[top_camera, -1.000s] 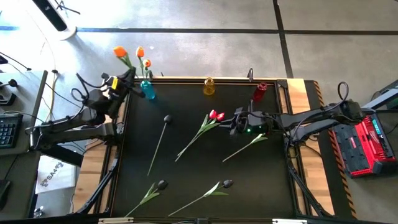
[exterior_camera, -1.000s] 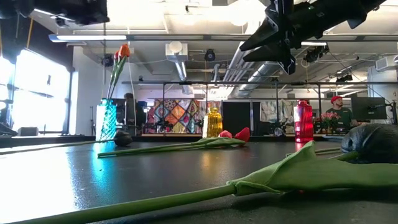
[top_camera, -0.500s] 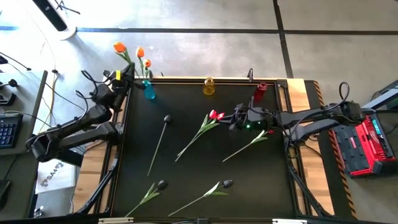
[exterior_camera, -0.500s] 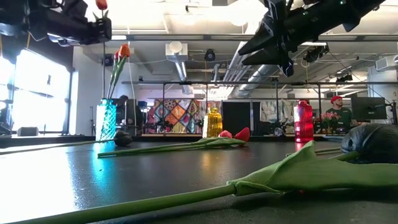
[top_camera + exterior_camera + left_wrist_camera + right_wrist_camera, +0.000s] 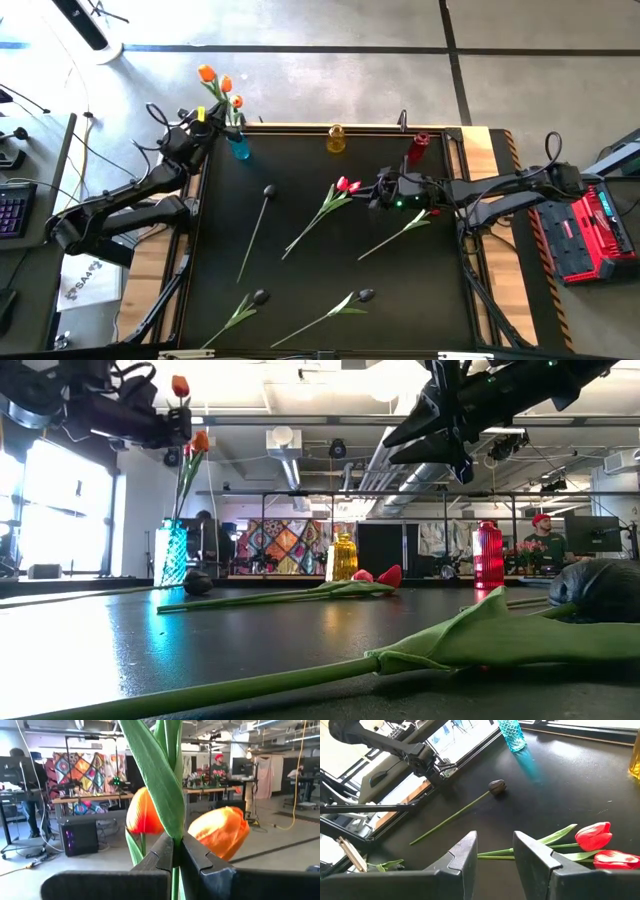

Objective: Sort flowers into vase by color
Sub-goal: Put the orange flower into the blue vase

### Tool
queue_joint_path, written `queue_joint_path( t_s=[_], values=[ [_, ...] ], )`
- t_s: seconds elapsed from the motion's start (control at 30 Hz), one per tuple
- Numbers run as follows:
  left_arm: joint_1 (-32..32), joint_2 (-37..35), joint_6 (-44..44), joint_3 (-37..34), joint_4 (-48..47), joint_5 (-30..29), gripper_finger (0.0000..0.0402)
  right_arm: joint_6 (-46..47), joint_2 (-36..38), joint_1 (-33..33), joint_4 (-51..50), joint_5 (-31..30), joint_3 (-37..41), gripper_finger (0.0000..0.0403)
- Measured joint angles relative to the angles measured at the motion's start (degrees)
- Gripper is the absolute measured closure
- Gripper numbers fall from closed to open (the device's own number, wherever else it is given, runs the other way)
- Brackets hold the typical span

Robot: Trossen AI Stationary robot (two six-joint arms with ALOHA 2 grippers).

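Orange artificial tulip on a thin green stem sits pinched in the left claw, raised above the turquoise glass vase at the black surface's far left corner; only the left wrist view shows the fingers clamped on the stem. From above, the right claw hovers half-spread, gripping nothing, over two red tulips lying mid-surface. Three black tulips lie scattered nearer. Low view adds yellow and red vases.
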State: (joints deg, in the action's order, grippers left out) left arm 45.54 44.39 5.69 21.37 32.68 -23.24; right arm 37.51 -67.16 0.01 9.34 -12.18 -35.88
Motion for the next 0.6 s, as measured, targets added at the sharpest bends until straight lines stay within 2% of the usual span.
queue_joint_path(
  t_s=[0.27,0.6],
  values=[
    [0.0,2.0,-3.7,0.0,-4.5,-0.2,0.0377,1.2,0.0,0.0,0.0,0.5,0.0,0.0288],
    [-0.1,2.2,-10.9,0.0,-12.6,-0.2,0.0302,0.8,0.0,0.0,-0.6,0.6,0.0,0.0288]
  ],
)
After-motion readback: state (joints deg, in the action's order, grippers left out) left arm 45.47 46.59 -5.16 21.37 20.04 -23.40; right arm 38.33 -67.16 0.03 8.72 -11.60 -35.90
